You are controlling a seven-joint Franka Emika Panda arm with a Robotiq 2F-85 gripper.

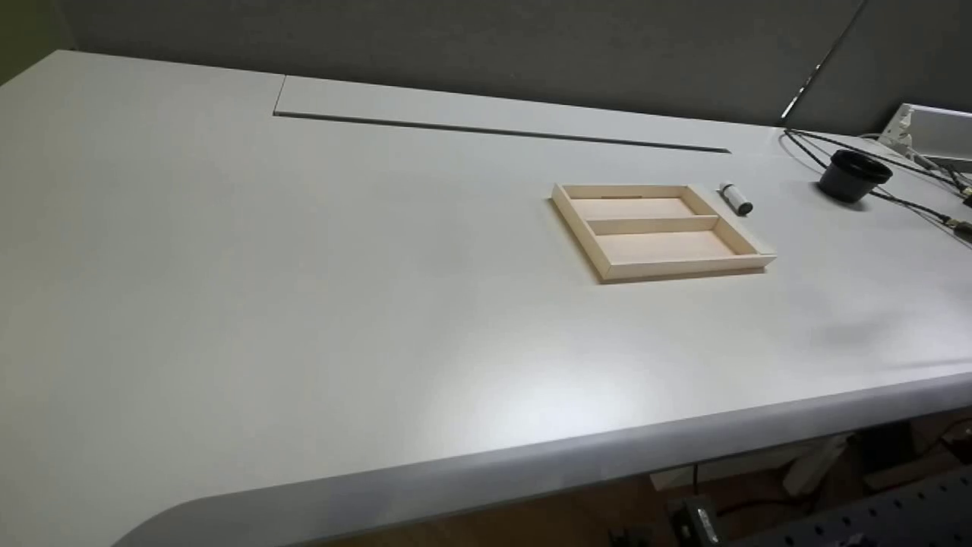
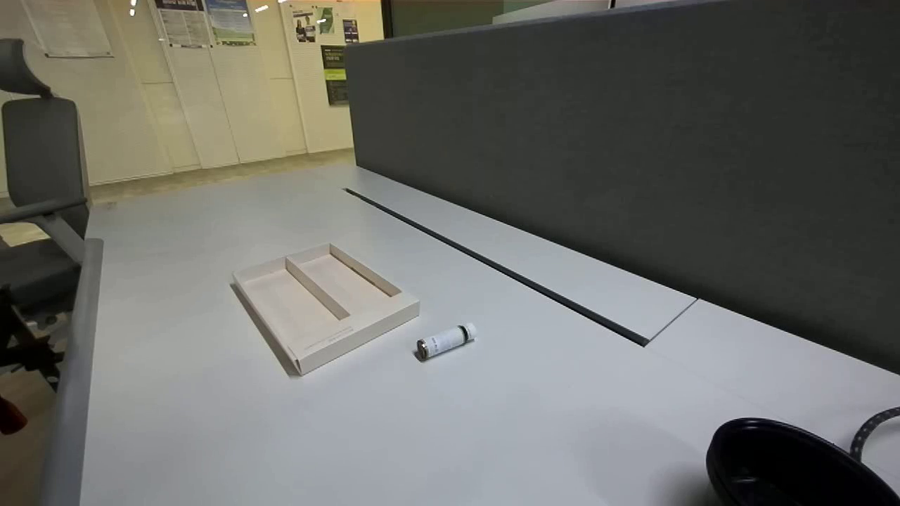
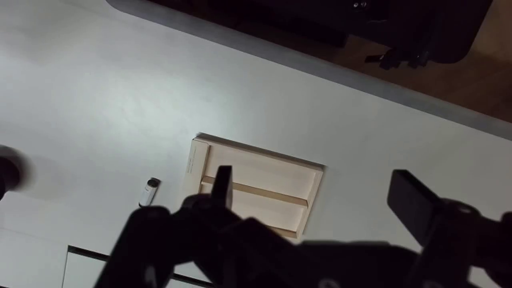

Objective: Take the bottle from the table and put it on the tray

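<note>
Posters (image 2: 230, 21) hang on a pale wall (image 2: 232, 105) beyond a grey chair (image 2: 43, 154) and dark partition (image 2: 619, 154).

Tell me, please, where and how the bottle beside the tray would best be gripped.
Likely around the middle of the bottle, from above, with the open gripper closing across its narrow width. It lies on its side on the table, slim and cylindrical, apart from the tray, probably leaving room.
</note>
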